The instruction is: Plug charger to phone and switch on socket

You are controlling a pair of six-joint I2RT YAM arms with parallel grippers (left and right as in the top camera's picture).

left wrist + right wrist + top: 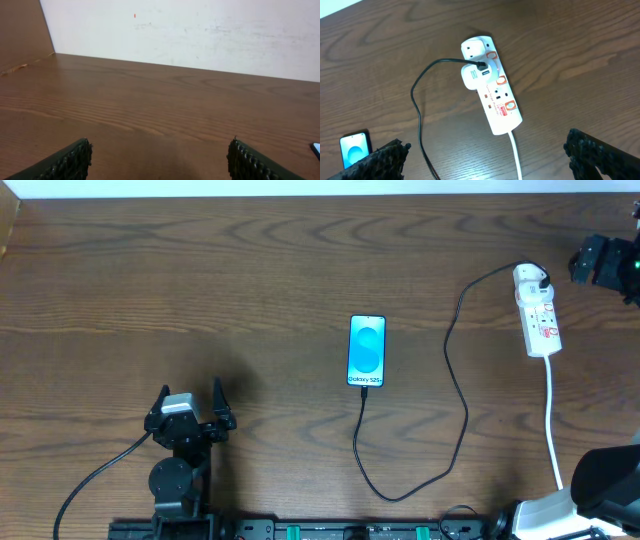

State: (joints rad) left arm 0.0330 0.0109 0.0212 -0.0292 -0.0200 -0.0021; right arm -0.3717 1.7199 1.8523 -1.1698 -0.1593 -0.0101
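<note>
The right fingers (385, 157) are standing spread wide and gripping nothing, hanging over the bench (250, 270) near the far end of the small elongated white power strip (492, 97) with red-marked switches. The strip is lying at the right side, its white cord (553, 415) trailing toward the near edge. The left fingers (70, 162) are likewise released and empty, hanging over bare wood at the near left, well apart from everything. The long thin black charger cable (458, 380) is already sitting in a white adapter (471, 77) on the strip. Its small tip is meeting the near edge of the slim smartphone with black bezel and bright blue screen (367, 350) at mid-bench, so the plugging-in is looking done. Whether the strip's switch is on is too small to tell, and pressing it is probably what is remaining.
</note>
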